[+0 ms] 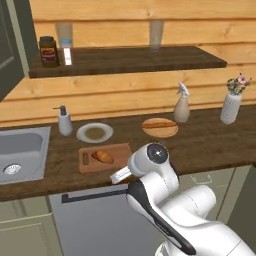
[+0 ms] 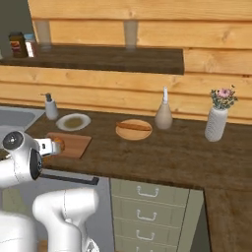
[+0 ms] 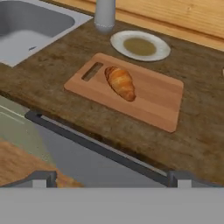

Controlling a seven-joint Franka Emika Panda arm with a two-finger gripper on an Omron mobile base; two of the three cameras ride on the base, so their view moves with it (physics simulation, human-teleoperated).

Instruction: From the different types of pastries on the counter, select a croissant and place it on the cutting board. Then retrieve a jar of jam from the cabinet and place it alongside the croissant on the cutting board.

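Observation:
The golden-brown croissant lies on the light wooden cutting board, near its slot-handle end. My gripper is open and holds nothing. It hangs back from the board, over the counter's front edge, with its white hand pointing at the board. The long tan pastry stick rests on a round wooden plate. An olive-grey cabinet panel shows at the upper left edge. The jar of jam is on the wall shelf.
A white plate and a soap dispenser stand behind the board, with the sink to the left. A spray bottle and a flower vase stand on the right. On the wall shelf is a dark brown jar.

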